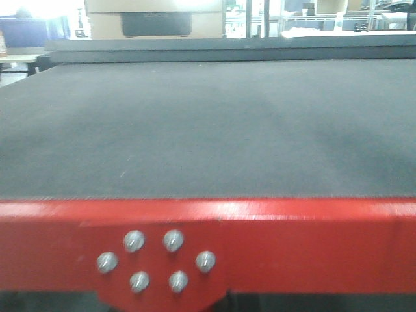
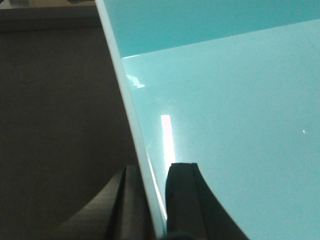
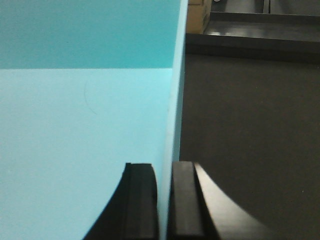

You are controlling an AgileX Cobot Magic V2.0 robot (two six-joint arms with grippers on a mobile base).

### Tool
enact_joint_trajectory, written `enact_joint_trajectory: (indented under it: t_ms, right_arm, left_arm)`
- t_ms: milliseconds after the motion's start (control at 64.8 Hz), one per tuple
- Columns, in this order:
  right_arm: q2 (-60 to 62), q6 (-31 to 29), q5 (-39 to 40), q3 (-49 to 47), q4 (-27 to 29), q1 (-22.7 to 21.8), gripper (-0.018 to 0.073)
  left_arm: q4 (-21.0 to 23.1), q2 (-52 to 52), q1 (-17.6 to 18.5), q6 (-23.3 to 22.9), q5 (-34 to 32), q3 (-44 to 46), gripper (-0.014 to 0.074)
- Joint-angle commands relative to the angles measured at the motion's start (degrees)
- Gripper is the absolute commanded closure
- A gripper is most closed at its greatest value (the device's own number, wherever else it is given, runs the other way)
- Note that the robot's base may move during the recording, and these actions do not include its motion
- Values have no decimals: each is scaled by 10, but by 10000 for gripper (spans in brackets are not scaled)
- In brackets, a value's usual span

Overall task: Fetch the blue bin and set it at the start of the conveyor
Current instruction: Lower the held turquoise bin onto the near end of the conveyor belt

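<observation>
The blue bin (image 2: 225, 110) fills the left wrist view, pale turquoise, seen from inside. My left gripper (image 2: 156, 172) is shut on its left wall, one finger inside and one outside. In the right wrist view the same blue bin (image 3: 85, 130) shows its floor and far wall, and my right gripper (image 3: 164, 172) is shut on its right wall. Dark belt lies under and beside the bin in both wrist views. The front view shows the conveyor start (image 1: 208, 130), a wide dark grey belt with a glossy red edge (image 1: 292, 240); neither the bin nor the grippers appear there.
A bolted red plate with several silver bolts (image 1: 156, 260) sits on the conveyor's front edge. Beyond the belt's far end are a cardboard box (image 1: 156, 19), shelving and a table. A cardboard box (image 3: 197, 15) stands past the belt in the right wrist view.
</observation>
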State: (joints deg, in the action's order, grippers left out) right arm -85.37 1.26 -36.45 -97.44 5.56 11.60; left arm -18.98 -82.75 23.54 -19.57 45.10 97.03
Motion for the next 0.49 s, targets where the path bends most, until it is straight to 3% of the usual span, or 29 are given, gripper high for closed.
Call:
enact_joint_trajectory:
  t_ms: [0,478]
  right_arm:
    - [6,-7,26,-4,13,4,712]
    - [6,-7,26,-4,13,4,712]
  left_arm:
    - [17,6,6,14,-45,4,708]
    - [17,6,6,14,-45,4,708]
